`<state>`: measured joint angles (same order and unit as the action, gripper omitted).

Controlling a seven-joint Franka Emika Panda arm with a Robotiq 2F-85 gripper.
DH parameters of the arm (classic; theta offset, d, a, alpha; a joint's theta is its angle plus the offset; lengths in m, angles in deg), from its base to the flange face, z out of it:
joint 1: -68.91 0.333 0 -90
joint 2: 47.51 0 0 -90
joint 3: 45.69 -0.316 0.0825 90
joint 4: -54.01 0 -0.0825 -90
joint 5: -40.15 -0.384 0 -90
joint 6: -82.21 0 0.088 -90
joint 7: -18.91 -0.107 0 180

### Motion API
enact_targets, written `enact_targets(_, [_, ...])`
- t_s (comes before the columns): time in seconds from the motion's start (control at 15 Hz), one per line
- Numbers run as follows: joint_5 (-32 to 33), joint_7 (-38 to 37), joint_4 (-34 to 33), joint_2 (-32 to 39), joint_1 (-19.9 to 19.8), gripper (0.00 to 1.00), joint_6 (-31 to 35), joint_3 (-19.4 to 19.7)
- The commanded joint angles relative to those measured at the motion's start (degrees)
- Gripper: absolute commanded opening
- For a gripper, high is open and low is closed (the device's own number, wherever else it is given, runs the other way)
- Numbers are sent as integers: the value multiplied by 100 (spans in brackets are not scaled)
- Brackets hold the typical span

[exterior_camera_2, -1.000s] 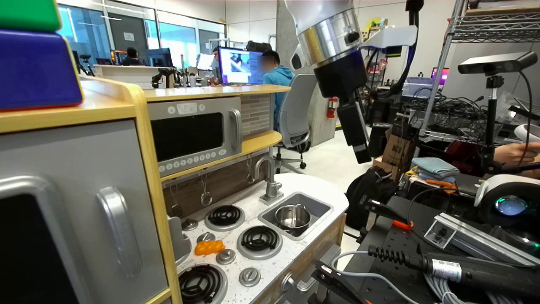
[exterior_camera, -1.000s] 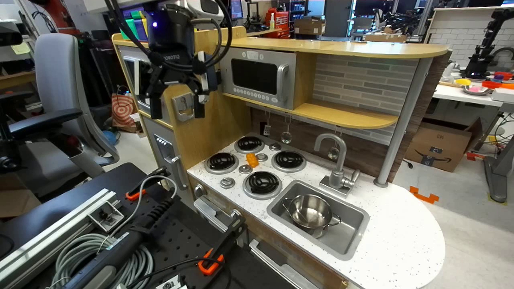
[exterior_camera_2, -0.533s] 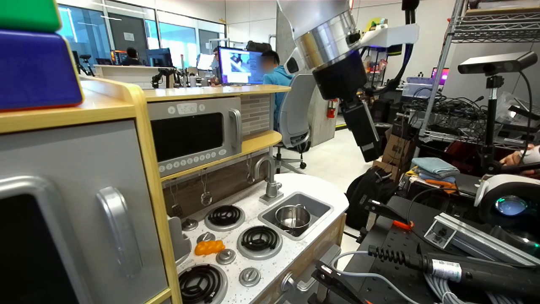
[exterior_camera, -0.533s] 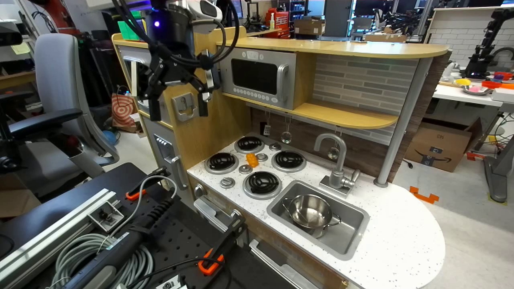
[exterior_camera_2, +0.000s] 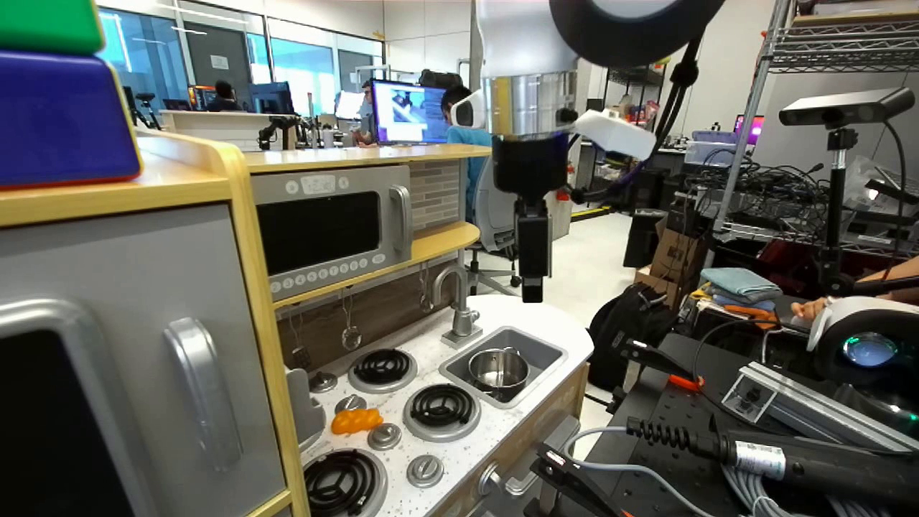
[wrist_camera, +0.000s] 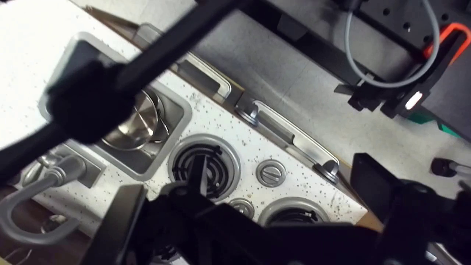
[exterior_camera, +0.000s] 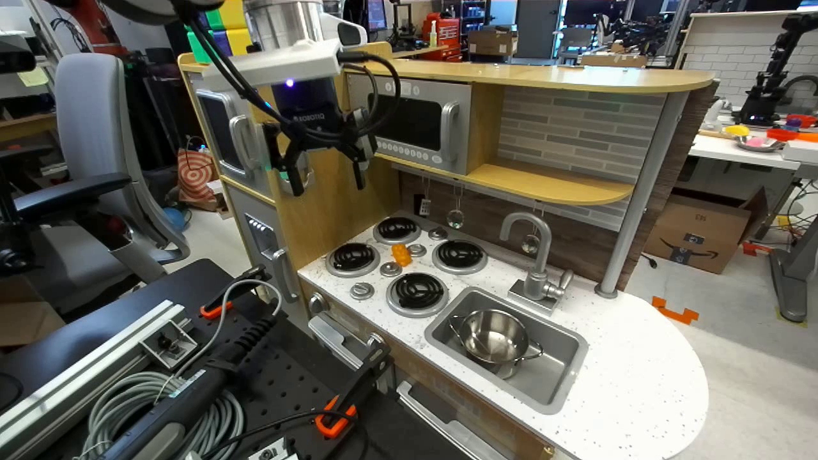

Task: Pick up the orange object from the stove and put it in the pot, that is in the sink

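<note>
Hanging high, its fingers (wrist_camera: 117,221) spread wide around nothing, the claw (exterior_camera: 328,183) could, if lowered slightly misaligned, strike one of the two knobs (exterior_camera_2: 385,436) that the orange object (exterior_camera: 401,255) lies between on the stove (exterior_camera: 376,281), likely spoiling the grasp or nudging the object away.

One orange object (exterior_camera: 401,255), four burners (exterior_camera: 418,291) and four top knobs (exterior_camera: 362,291) are seen on a single toy stove (exterior_camera: 380,308), two front knobs (exterior_camera: 317,303) bringing the knob count to six, in a scene with one steel pot (exterior_camera: 493,335), one sink (exterior_camera: 553,377) and one faucet (exterior_camera: 544,249). Three hanging utensils (exterior_camera: 455,219) and one number-keyed microwave (exterior_camera_2: 323,233) are pictured in both exterior views, along with two orange-and-black clamps (exterior_camera: 361,380). One gripper (exterior_camera: 328,184), with a total of two fingers (exterior_camera: 296,183), is visible in an exterior view.
</note>
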<state>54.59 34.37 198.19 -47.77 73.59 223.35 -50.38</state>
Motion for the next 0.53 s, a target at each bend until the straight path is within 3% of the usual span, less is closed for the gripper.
enact_targets(0.0, [-238, 261, -369, 894, 2, 100, 970, -25])
enact_targets(0.13, [-309, 215, -700, 1382, -15, 100, 1196, -72])
enact_targets(0.47, [-252, -139, -1941, 2627, 55, 100, 1030, -15])
